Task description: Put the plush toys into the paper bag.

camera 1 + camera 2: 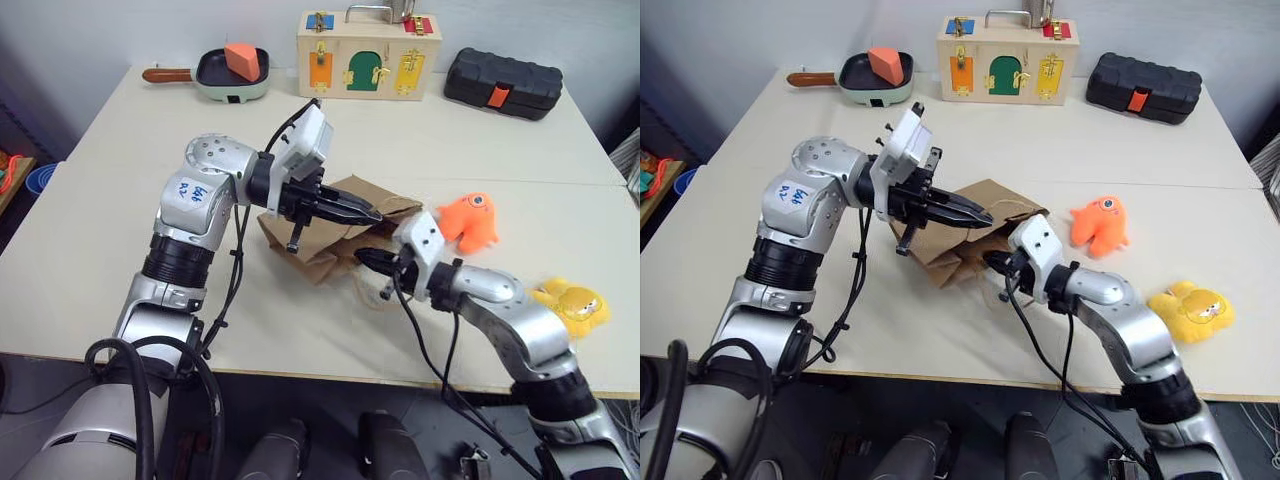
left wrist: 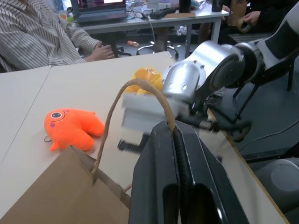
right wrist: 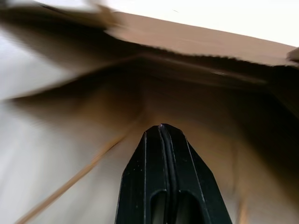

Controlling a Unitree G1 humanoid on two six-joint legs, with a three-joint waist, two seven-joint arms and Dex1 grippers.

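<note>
The paper bag (image 1: 330,235), lying at mid-frame on the table (image 1: 120,200), is held by a cord handle (image 2: 140,93) pinched in the fully closed left tool (image 1: 372,214), while the right tool (image 1: 362,258), also closed, is seen at the bag's mouth, with the orange plush toy (image 1: 468,220) and yellow plush toy (image 1: 572,305) lying further right.

Left gripper (image 2: 174,135) pinched closed on paper bag's cord handle (image 2: 135,88), loop arching above brown paper bag (image 2: 56,196). Orange plush toy (image 2: 72,127) lying on table (image 2: 28,93) beyond; yellow plush toy (image 2: 145,77) farther, beside right arm (image 2: 210,70)
</note>
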